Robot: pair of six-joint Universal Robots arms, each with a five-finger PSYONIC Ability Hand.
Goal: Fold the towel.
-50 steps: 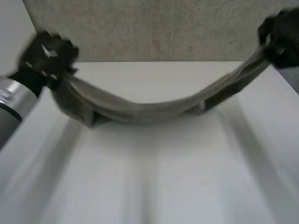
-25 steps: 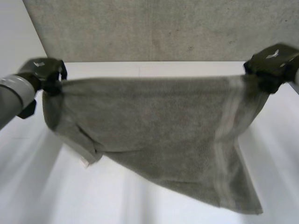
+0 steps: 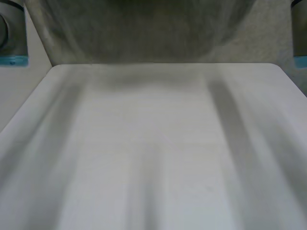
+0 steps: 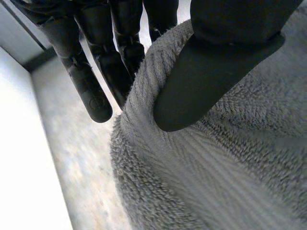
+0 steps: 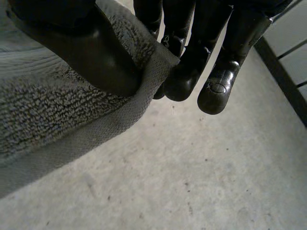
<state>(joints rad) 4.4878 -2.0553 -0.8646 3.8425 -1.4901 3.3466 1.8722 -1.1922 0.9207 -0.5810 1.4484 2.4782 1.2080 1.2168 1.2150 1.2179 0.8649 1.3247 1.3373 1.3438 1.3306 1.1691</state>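
A grey terry towel (image 3: pixel 144 28) hangs high above the far end of the white table (image 3: pixel 153 158), only its lower part in the head view. My left hand (image 4: pixel 211 72) pinches one top corner of the towel (image 4: pixel 216 163) between thumb and fingers. My right hand (image 5: pixel 86 52) pinches the other top corner of the towel (image 5: pixel 48 110) the same way, thumb pressed on the hem against the fingers. Both arms are raised: the left arm (image 3: pixel 12 33) and the right arm (image 3: pixel 300 33) stand at the sides of the head view.
A grey wall panel (image 3: pixel 268 43) stands behind the table's far edge. A concrete floor (image 5: pixel 192 182) lies far below the right hand.
Both hands rose with the towel, first pulling it taut into a spread sheet, then lifting it until the hands left the head view and the towel cleared the table.
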